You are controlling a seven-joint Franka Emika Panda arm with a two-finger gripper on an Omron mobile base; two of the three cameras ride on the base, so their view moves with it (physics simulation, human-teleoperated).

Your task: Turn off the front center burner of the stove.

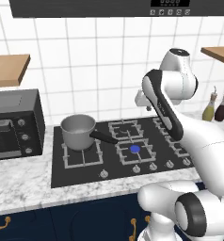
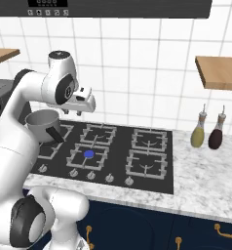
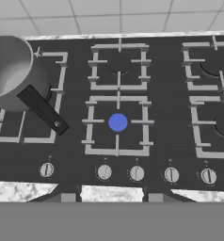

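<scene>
Blue light marks the front center burner [image 3: 117, 123] on the stove [image 1: 57, 176], just right of a pot [image 1: 78, 131]. End effector [image 2: 71, 113] hovers above, well clear of the knobs [image 3: 104, 172], jaws apart and empty.

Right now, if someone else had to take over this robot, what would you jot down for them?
Gripper: open, holding nothing, hovering above the stove, apart from the knobs.
Front center burner: lit, blue disc showing at its middle.
Pot: on the left burner, handle pointing toward the lit one.
Knobs: in a row along the stove's front edge; none touched.
Done: arm is roughly over the stove.
Left: probably come down to the right knob in that row and turn it until the blue goes out. Which knob cannot be told.
</scene>
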